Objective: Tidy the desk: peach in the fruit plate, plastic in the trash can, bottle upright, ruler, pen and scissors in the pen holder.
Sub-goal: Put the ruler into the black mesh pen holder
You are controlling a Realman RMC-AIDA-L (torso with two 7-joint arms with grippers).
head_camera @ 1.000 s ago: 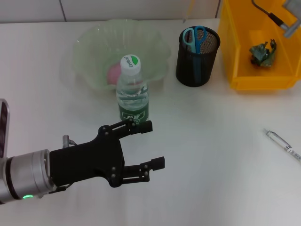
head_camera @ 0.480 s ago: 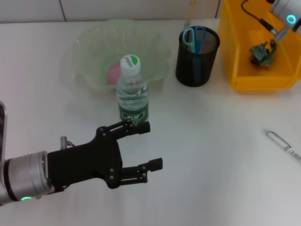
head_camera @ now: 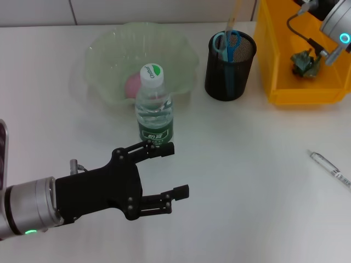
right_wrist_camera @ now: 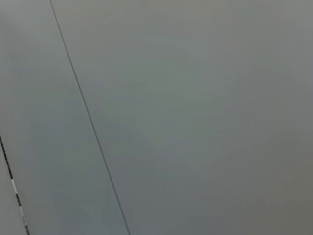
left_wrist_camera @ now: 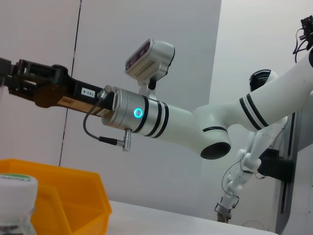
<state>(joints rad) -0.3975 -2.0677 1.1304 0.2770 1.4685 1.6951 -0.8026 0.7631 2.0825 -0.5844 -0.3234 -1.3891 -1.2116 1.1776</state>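
The bottle (head_camera: 155, 107) stands upright just in front of the green fruit plate (head_camera: 104, 55), which holds the pink peach (head_camera: 132, 85). My left gripper (head_camera: 176, 170) hovers open in front of the bottle with nothing in it. The black pen holder (head_camera: 230, 66) holds the blue-handled scissors (head_camera: 227, 41). The tan ruler (head_camera: 235, 16) slants down into the holder, and its top runs out of the head view. My right gripper (left_wrist_camera: 29, 81) is above it, shut on the ruler. Crumpled plastic (head_camera: 306, 61) lies in the yellow trash can (head_camera: 299, 94). The pen (head_camera: 330, 167) lies at the table's right.
My right arm (head_camera: 335, 22) and its cable hang over the trash can at the back right. The left wrist view shows the bottle's cap (left_wrist_camera: 14, 185) and the yellow bin (left_wrist_camera: 63, 196). The right wrist view shows only a grey wall.
The ruler has shifted right and lower, its end now inside the pen holder. My right arm has moved down a little over the trash can. The left gripper has barely moved.
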